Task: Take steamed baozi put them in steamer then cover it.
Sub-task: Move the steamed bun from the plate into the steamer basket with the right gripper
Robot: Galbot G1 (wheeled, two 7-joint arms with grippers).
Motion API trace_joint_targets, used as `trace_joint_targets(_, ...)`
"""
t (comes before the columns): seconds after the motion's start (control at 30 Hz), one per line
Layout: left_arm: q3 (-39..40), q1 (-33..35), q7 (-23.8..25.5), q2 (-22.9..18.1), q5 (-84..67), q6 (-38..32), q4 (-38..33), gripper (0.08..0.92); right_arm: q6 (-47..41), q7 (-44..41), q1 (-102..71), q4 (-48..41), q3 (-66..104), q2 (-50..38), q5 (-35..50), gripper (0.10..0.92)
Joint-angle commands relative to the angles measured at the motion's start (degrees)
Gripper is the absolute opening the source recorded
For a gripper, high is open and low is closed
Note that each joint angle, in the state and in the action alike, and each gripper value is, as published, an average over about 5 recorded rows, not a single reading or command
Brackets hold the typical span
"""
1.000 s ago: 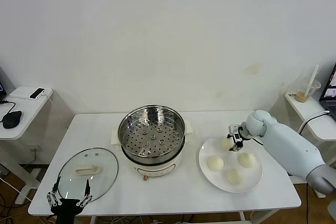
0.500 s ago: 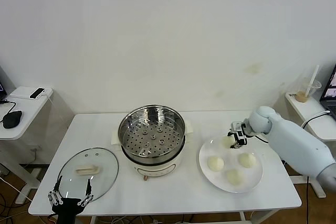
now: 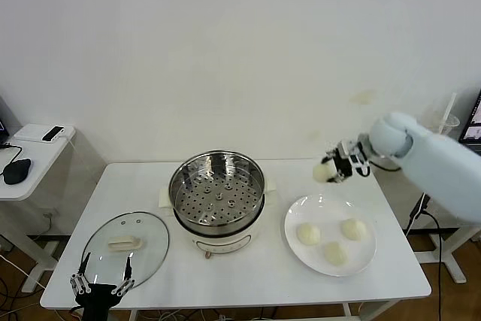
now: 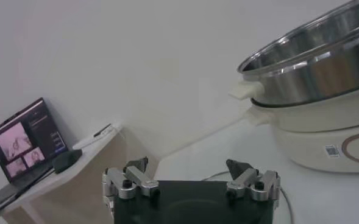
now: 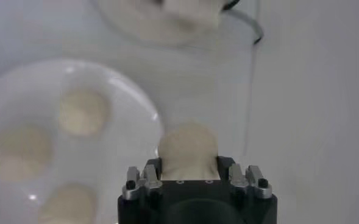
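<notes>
The right gripper (image 3: 333, 171) hangs above the bench (image 3: 248, 272) near its far right edge, jaws clenched on one steamed baozi (image 3: 322, 172), lifted clear of the white plate (image 3: 301, 212); three more baozi (image 3: 308, 234) lie on that plate near the front right corner; the steamer (image 3: 217, 186) stands uncovered at mid-bench, its perforated basket bare; the glass cover (image 3: 125, 244) lies flat by the front left corner; the left gripper (image 3: 99, 286) waits at the front left edge, jaws released.
</notes>
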Motion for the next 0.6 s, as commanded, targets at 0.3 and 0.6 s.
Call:
trace_joint_targets(0.3, -1.79, -0.72, 0.40, 0.32, -1.97, 0.32, 0.12, 0.823, 4.56, 6.74, 15.61, -2.77, -17.51, 21.68, 11.91, 0.561)
trace_joint_targets(0.6, -3.82, -1.40, 0.93, 1.13, -3.67, 1.04, -0.17, 0.823, 18.31, 11.42, 12.70, -11.40, -23.71, 30.83, -1.98, 0.560)
